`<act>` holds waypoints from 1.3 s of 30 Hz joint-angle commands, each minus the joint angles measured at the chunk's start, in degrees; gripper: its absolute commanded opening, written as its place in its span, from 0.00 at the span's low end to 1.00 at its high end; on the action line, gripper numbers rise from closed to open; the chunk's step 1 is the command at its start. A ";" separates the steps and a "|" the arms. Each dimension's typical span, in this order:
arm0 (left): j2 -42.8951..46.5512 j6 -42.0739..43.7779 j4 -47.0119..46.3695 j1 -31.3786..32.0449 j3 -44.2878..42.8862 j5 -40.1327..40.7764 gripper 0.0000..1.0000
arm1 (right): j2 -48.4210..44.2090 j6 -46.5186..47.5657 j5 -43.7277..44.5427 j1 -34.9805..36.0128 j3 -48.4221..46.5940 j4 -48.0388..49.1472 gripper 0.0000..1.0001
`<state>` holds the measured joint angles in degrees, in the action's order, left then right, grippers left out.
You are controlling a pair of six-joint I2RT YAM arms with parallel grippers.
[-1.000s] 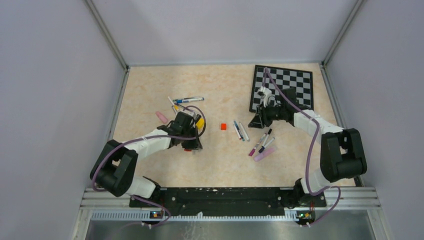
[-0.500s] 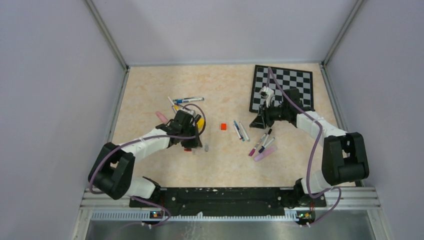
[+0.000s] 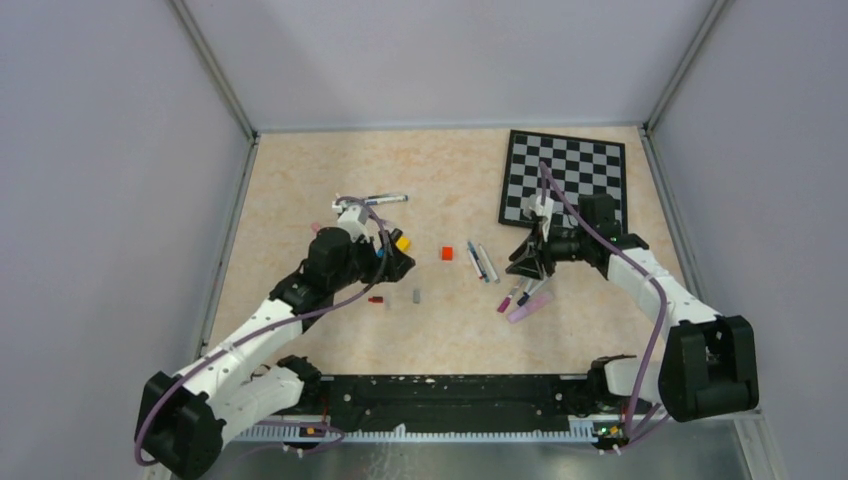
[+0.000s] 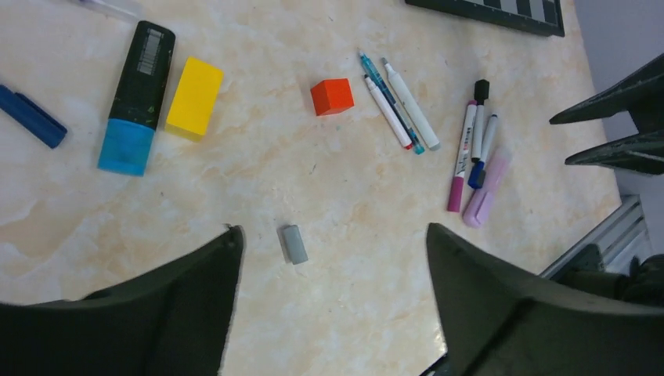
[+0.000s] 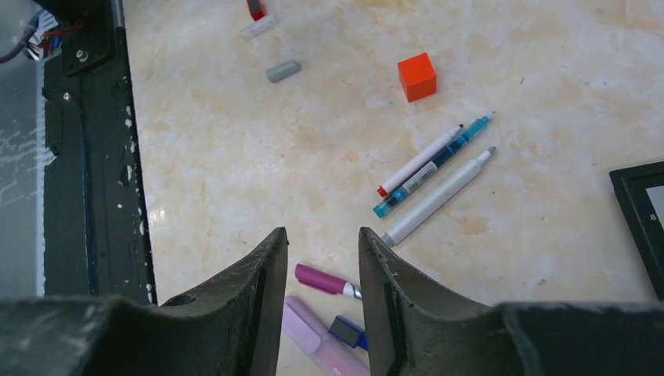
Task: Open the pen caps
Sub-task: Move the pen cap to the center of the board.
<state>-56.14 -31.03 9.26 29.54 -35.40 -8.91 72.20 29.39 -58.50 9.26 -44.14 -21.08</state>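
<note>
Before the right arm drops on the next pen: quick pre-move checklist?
1. Left pincer empty: ok. Jaws wide apart, only the grey cap on the table beneath.
2. Right pincer empty: ok. Jaws apart, nothing between them.
3. Lined up on a pen: ok. The magenta-capped pen shows in the gap in the right wrist view.
4. That pen clear of neighbours: not ok. The lilac highlighter and a blue-capped pen lie right beside it.
5. Height above the pens: ok. Right pincer well above them.
</note>
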 commanded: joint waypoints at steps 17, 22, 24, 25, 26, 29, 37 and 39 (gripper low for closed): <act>-22.62 -5.07 13.16 12.48 -12.22 18.66 0.47 | -2.56 4.72 -1.32 -2.00 2.48 1.96 0.38; -31.11 -10.41 20.18 14.12 -18.38 23.29 0.48 | -2.51 4.63 -1.26 -2.41 2.63 2.10 0.38; -32.63 -10.61 20.27 14.50 -19.20 23.02 0.48 | -2.51 4.54 -1.18 -2.53 2.70 2.20 0.38; -33.29 -10.83 20.27 14.69 -19.49 23.25 0.48 | -2.51 4.50 -1.13 -2.57 2.72 2.29 0.38; -33.77 -10.86 20.20 14.75 -19.65 23.22 0.48 | -2.53 4.46 -1.13 -2.65 2.74 2.32 0.38; -35.12 -10.65 19.82 14.89 -20.06 22.41 0.45 | -2.42 4.45 -1.06 -2.76 2.83 2.40 0.38; -37.14 -9.93 18.18 15.63 -20.24 18.93 0.40 | -2.32 4.45 -1.08 -2.86 2.92 2.36 0.38; -37.43 -9.77 18.14 15.78 -20.16 18.64 0.40 | -2.34 4.45 -1.04 -2.87 2.92 2.42 0.38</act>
<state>-93.27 -40.80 28.21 44.86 -53.63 10.83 70.15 32.86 -58.37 6.61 -41.50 -20.60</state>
